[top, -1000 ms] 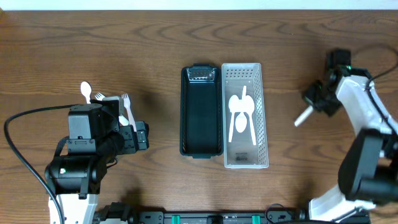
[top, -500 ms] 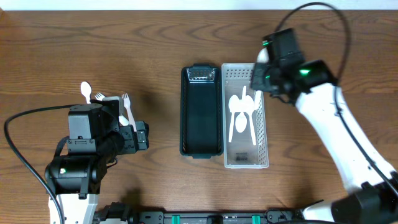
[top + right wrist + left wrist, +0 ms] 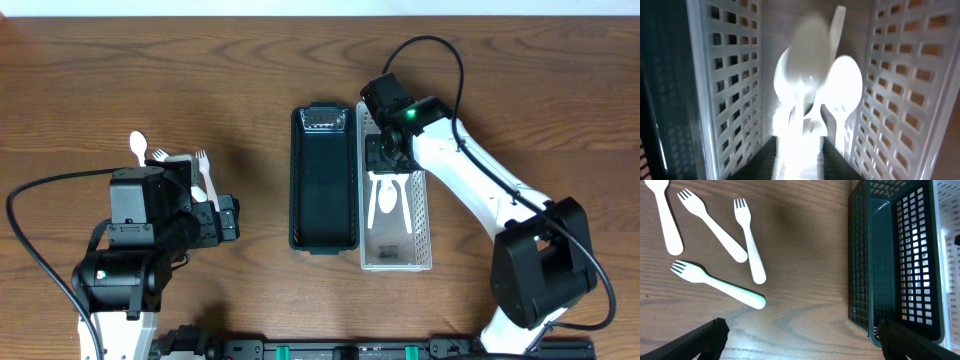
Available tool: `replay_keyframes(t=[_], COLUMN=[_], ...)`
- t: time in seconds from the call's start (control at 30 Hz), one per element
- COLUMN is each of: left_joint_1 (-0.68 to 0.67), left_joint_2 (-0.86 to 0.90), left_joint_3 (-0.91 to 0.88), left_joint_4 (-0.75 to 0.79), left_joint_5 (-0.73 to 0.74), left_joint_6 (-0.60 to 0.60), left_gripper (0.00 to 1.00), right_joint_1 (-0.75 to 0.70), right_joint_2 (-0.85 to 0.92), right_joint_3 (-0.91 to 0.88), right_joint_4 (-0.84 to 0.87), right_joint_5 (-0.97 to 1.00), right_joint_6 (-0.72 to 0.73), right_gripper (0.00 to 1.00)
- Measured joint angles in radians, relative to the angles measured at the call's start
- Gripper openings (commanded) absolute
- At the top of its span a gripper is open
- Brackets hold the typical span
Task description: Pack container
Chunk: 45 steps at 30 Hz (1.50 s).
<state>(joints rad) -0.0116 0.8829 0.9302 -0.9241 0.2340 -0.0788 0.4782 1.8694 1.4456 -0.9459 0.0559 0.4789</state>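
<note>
The dark basket (image 3: 324,200) sits just beside the white basket (image 3: 424,232), forks (image 3: 715,229) well apart.

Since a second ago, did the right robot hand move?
Yes. The right gripper swung left from the table's right side to above the white basket.

**Overhead:** fixed above table (image 3: 250,60), aimed straight down, far. Left arm (image 3: 135,240), right arm (image 3: 470,180), dark basket (image 3: 296,180), white basket (image 3: 425,215) and forks (image 3: 203,170) all covered.

**Left wrist:** carried low over table's left part, aimed down, nearer. Forks (image 3: 750,255) seen at left, dark basket (image 3: 880,270) at right, strip of white basket (image 3: 947,240) at frame edge.

**Right wrist:** held very close between white basket's walls (image 3: 722,85), aimed down at spoons (image 3: 812,90). Picture blurred, overexposed.

**Shared:** forks by overhead and left wrist; dark basket and white basket by all three.
</note>
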Motion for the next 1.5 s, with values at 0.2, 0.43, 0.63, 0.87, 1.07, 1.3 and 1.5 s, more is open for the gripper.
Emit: replay_keyframes(t=[0.2,0.43,0.63,0.87,1.07,1.3,1.5], left_joint_1=[0.0,0.0,-0.001,0.003,0.082,0.127,0.127], left_joint_2=[0.0,0.0,0.038,0.284,0.56,0.84,1.009], left_joint_3=[0.0,0.002,0.093,0.376,0.555,0.568,0.568], left_joint_4=[0.0,-0.014,-0.064,-0.088,-0.078,-0.072,-0.054], left_joint_5=[0.0,0.0,-0.026,-0.099,-0.117,-0.13,-0.13], left_joint_6=[0.0,-0.001,-0.031,-0.06,-0.109,-0.131,-0.131], left_gripper=[0.98,0.98,0.98,0.98,0.98,0.98,0.98], right_joint_1=[0.0,-0.047,-0.246,-0.422,-0.426,-0.426,-0.426], right_joint_2=[0.0,-0.048,-0.259,-0.391,-0.393,-0.393,-0.393], right_joint_3=[0.009,0.15,0.238,0.243,0.239,0.228,0.228], right_joint_4=[-0.017,-0.12,-0.193,-0.331,-0.383,-0.381,-0.378], right_joint_5=[0.0,0.056,0.106,0.124,0.116,0.114,0.113], right_joint_6=[-0.024,-0.039,-0.048,-0.117,-0.163,-0.177,-0.177], right_gripper=[0.39,0.53,0.56,0.58,0.59,0.59,0.59])
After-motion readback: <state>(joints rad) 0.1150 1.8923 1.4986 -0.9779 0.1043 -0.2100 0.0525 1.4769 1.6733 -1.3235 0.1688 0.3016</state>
